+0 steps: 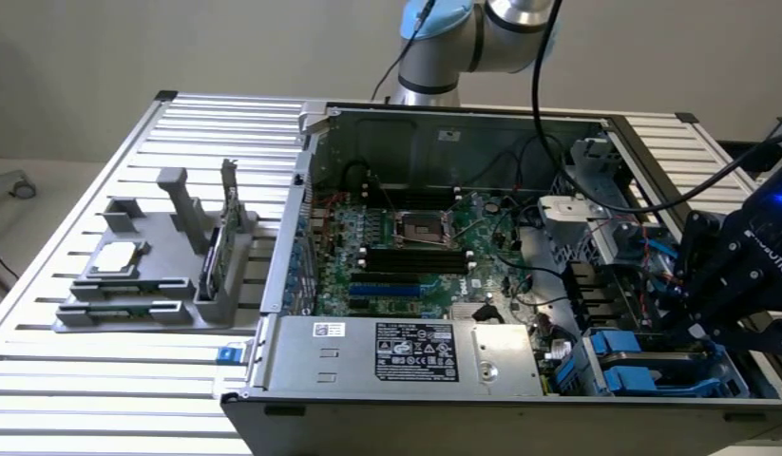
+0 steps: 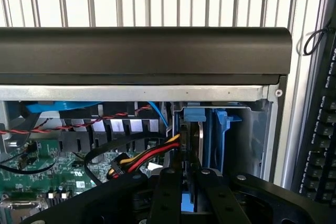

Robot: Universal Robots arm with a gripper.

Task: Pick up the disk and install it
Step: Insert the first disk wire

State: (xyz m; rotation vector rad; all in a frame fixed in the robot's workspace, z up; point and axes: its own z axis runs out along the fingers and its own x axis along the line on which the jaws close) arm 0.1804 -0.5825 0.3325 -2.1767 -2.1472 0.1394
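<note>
I've got the gripper (image 1: 710, 328) down at about four o'clock in the open computer case (image 1: 442, 123), right over the drive bays in the corner. In the wrist view its fingers (image 2: 167, 195) are drawn in close around the disk (image 2: 202, 142), which stands on edge in the bay slot, so I call that grasping the disk by its top edge. What I see of the disk is thin: a dark metal edge with a pale sliver beside it, flanked by the blue carrier (image 2: 220, 135), and a blue tab at the upper end.

My worry from here is the cable bundle (image 2: 149, 156), red, yellow and black, running in just beside the slot at nine o'clock from the disk. If the disk tilts or drifts that way, I think it could snag the wires or jam against the carrier rails instead of seating. The black case edge (image 2: 147, 51) sits close above too, leaving little slack for correction. The slatted counter (image 1: 61, 361) lies beyond.
</note>
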